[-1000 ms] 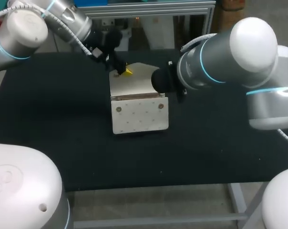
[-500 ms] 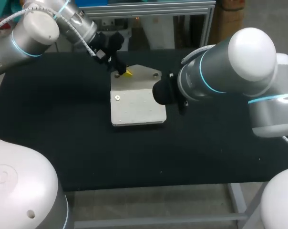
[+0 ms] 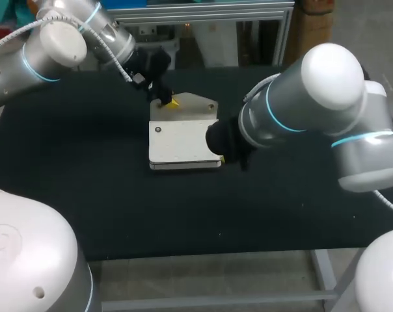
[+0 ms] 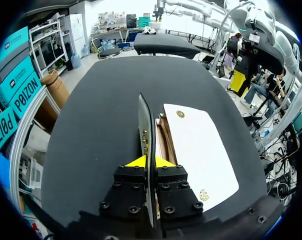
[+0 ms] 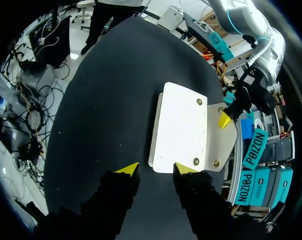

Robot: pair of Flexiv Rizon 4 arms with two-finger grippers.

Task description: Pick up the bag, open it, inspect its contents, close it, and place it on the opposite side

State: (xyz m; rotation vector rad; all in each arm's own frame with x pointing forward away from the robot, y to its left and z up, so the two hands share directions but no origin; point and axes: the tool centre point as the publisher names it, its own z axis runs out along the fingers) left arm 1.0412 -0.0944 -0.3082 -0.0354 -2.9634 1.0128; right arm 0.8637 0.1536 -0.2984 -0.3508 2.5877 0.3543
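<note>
The white bag point(image 3: 182, 140) lies flat on the black table point(image 3: 86, 182), its studded top panel point(image 5: 181, 127) facing up. My left gripper point(image 3: 171, 101) is at the bag's far edge, shut on a thin panel point(image 4: 145, 131) that stands on edge between its fingers. In the left wrist view the white top panel point(image 4: 198, 145) lies beside that gripper point(image 4: 150, 161). My right gripper point(image 5: 156, 170) is open just off the bag's near-right edge, with nothing between its fingers. In the head view that gripper is mostly hidden under its own wrist point(image 3: 224, 144).
Bare black tabletop surrounds the bag on all sides. My right arm's big elbow point(image 3: 326, 84) hangs over the table's right half. The table's front edge point(image 3: 203, 253) runs below the bag.
Both grippers lowered the held-up bag until it lay on the table. My right gripper opened and let go of it, shifting slightly toward the table's front. The left gripper kept its hold.
</note>
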